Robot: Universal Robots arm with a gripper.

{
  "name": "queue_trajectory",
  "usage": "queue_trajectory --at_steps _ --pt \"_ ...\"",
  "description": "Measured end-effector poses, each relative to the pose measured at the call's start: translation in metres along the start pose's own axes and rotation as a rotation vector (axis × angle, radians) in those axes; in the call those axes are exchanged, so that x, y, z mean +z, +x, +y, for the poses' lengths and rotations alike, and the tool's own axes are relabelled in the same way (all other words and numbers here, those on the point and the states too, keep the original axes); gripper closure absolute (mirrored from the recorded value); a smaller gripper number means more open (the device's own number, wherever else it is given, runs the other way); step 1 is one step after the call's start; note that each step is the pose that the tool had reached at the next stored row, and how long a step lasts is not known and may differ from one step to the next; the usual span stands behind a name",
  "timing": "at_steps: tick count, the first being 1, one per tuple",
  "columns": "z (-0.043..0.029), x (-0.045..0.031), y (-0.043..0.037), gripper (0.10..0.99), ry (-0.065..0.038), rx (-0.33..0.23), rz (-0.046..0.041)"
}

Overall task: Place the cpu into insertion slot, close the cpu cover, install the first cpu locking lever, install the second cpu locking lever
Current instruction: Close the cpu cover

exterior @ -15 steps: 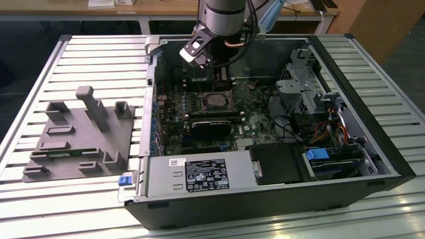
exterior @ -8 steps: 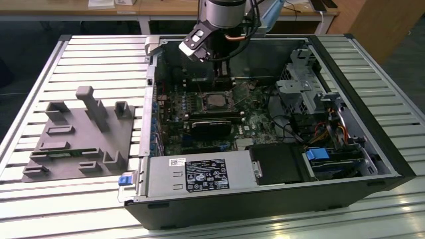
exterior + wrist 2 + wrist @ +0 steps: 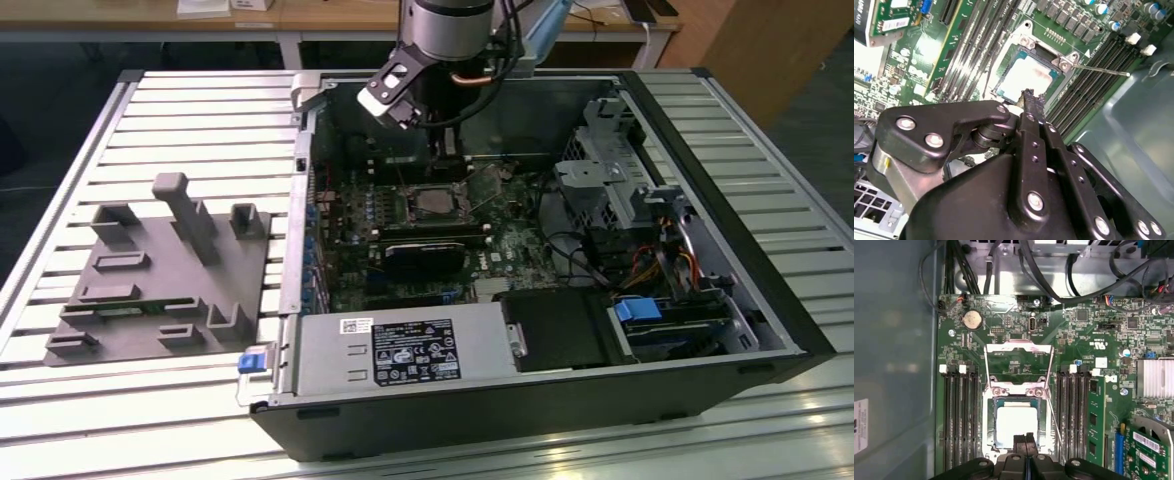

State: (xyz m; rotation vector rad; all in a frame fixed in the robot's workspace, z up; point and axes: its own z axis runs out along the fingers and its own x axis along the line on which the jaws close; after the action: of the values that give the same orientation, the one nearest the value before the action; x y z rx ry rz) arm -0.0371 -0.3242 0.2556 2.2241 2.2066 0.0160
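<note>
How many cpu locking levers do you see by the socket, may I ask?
2: one lever lies beside the insertion slot toward the memory stick, the other lever opposite.

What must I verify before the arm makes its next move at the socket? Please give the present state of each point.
1. cpu in the insertion slot: ok.
2. cpu lying flat in it: cannot tell.
3. cpu cover closed: not ok, it lies flipped open.
4. locking lever latched: not ok, it sticks out free.
5. gripper empty: ok, shut on nothing, tips over the cpu's edge.
</note>
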Motion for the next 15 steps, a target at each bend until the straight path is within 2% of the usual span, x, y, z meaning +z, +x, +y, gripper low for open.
queue_trajectory --at_steps 3,8,15 --pt "0.0011 0.0001 -0.0015 0.98 0.0 0.0 0.0" --pt "0.0193 0.0002 -0.0015 0.98 0.0 0.0 0.0004" --pt "0.0275 -0.0054 -0.0014 0.98 0.0 0.0 0.0016"
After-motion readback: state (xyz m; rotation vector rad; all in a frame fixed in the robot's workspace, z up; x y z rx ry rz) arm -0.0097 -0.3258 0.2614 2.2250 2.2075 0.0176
